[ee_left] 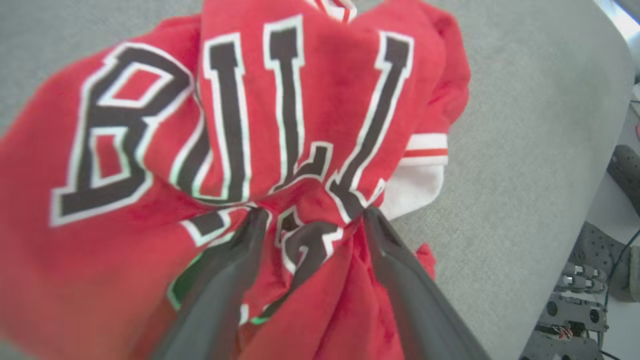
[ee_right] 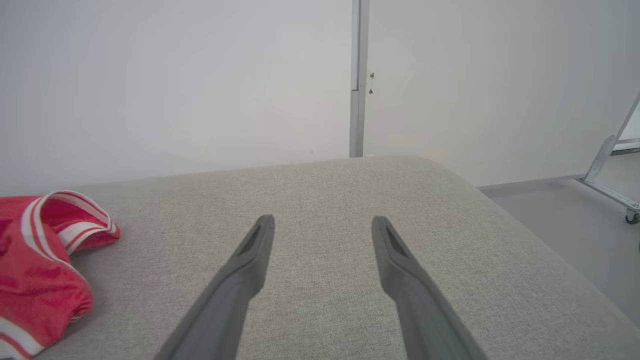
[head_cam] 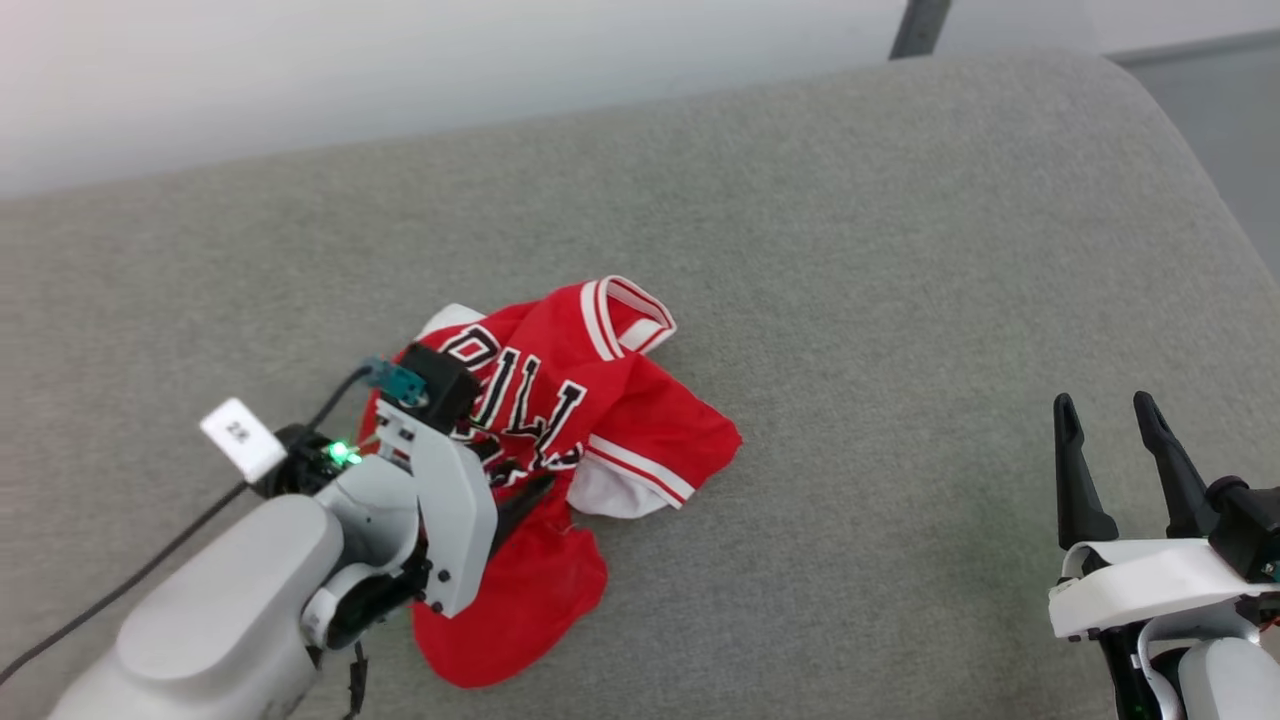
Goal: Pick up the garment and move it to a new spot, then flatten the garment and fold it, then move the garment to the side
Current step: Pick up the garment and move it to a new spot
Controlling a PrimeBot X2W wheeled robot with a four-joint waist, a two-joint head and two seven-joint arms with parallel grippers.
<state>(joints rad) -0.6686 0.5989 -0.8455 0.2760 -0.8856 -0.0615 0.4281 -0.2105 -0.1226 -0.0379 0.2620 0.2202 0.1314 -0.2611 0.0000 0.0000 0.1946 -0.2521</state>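
The garment, a red jersey with black "BULLS" lettering and red-white striped trim, lies crumpled on the grey cushion's left half. My left gripper is down on its near part. In the left wrist view its fingers stand wide apart, open, over a bunched fold of the garment, with cloth lying between them. My right gripper hovers open at the lower right, well clear of the shirt. In the right wrist view my right gripper holds nothing, and the garment's striped edge shows at the far left.
The grey cushion has a rounded edge at the right, with floor beyond it. A white wall runs behind. A metal frame on a caster stands on the floor to the right. A black cable trails from my left arm.
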